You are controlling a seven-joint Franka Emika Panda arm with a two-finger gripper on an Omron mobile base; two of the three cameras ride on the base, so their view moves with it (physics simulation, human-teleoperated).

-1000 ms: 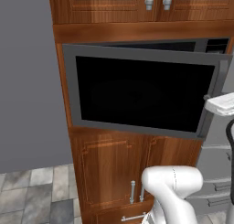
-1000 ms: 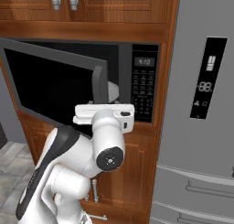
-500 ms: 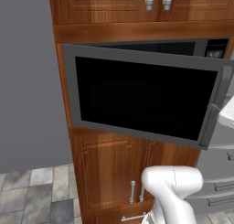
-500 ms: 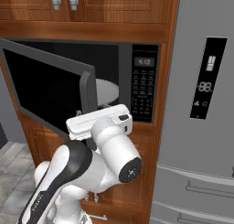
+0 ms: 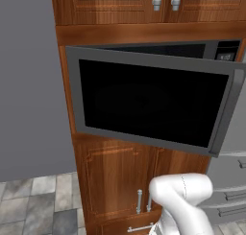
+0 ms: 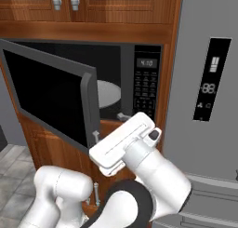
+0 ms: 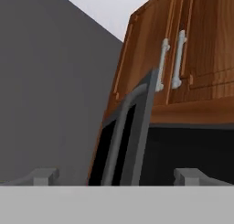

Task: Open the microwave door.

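The microwave door (image 6: 49,97) is standing partly open, swung out on its far-side hinge so that its black glass window is facing away from the oven cavity. In the right base view its free edge, with the vertical grey handle bar (image 6: 88,111), is hanging just up and to one side of the claw (image 6: 122,116); the claw is sitting below the cavity's lower lip, near that edge but not touching it. Whether anything is between the fingers cannot be made out from that side.

In the hand view the two fingertips (image 7: 43,176) are rising well apart, one at each side, with nothing between them, so the claw is spread wide and gripping nothing. The door (image 7: 125,136) is showing edge-on straight ahead of the claw, running up between the two tips.

Beyond the claw, inside the cavity, a pale round turntable (image 6: 109,93) is lying flat. The black keypad panel (image 6: 146,83) is sitting just past the claw on the side away from the door. Brown wooden cabinet doors (image 7: 183,49) with small metal handles are hanging above it.

In the left base view the door (image 5: 151,102) is tilting outward across the front of the oven.
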